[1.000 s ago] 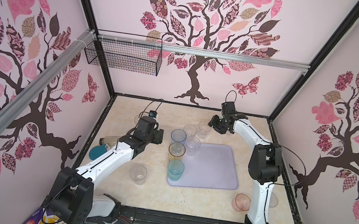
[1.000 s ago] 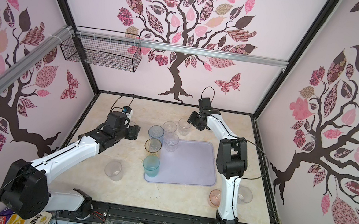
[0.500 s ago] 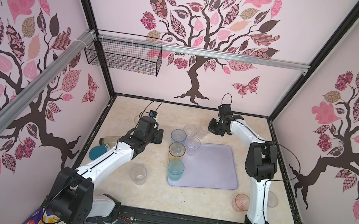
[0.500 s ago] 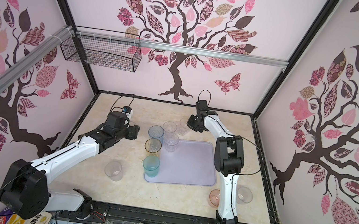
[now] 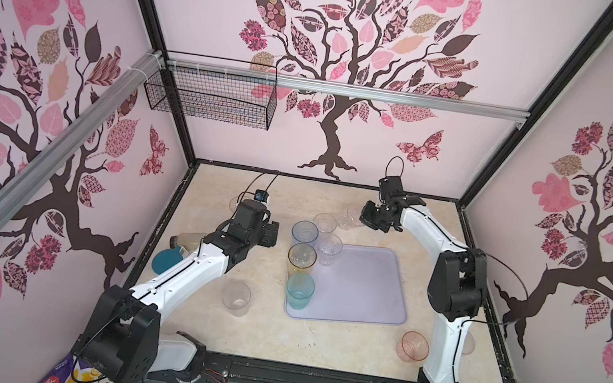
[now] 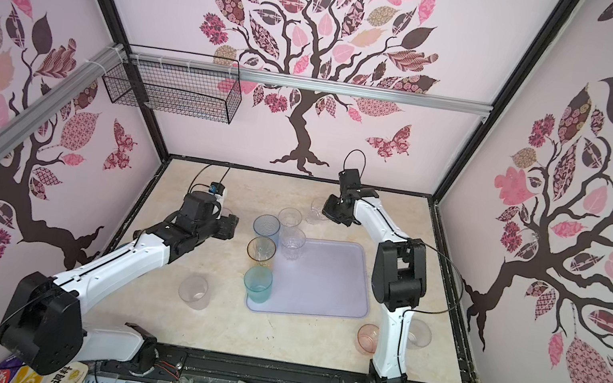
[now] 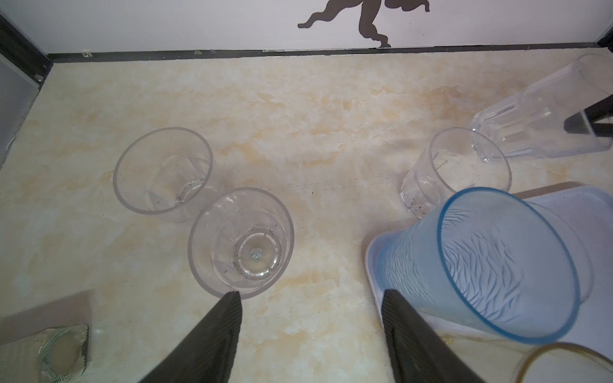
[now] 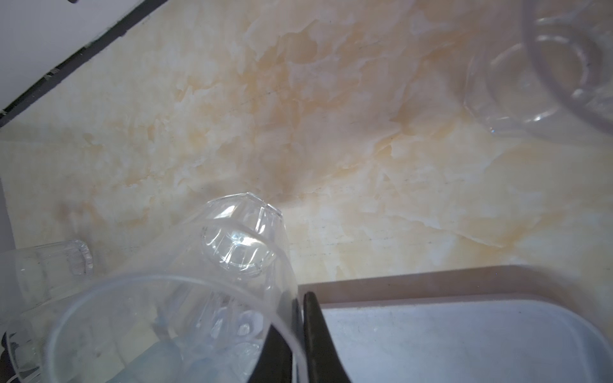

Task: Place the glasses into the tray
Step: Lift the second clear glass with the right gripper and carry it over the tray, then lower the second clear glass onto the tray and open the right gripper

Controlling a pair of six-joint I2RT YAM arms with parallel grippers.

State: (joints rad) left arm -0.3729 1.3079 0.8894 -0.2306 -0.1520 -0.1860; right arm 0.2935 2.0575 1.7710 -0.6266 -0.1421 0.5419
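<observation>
In both top views the right gripper (image 5: 369, 221) (image 6: 329, 211) sits in the upper middle of the frame, just beyond the far edge of the flat pale lavender plastic tray (image 5: 364, 290) (image 6: 323, 284). It pinches a tall faceted clear plastic tumbler (image 5: 348, 220) (image 6: 317, 208). The step in hand looks like the lift and carry. The robot would do well to raise the glass straight up, then swing it over the bare middle of the tray. It should keep clear of the tall blue-grey ribbed tumbler (image 5: 305, 232) in the tray's upper-left corner, and set the glass base down before letting go. The right arm reaches far forward, elbow high, wrist turned toward frame left. The left arm stretches diagonally from lower left, with the left gripper (image 5: 268, 233) left of the tray.

The left wrist view shows the left gripper (image 7: 310, 295) spread wide and empty above the marble-look table (image 7: 298, 132). One fingertip is just beside a short round clear glass (image 7: 242, 242). The held tumbler (image 7: 537, 122) is steeply tilted.

The right wrist view shows the right gripper (image 8: 298, 331) clamped on the rim wall of the tumbler (image 8: 238, 248), one finger inside and one outside. A grip on so thin a wall may let the glass pivot, so slow moves suit it.
</observation>
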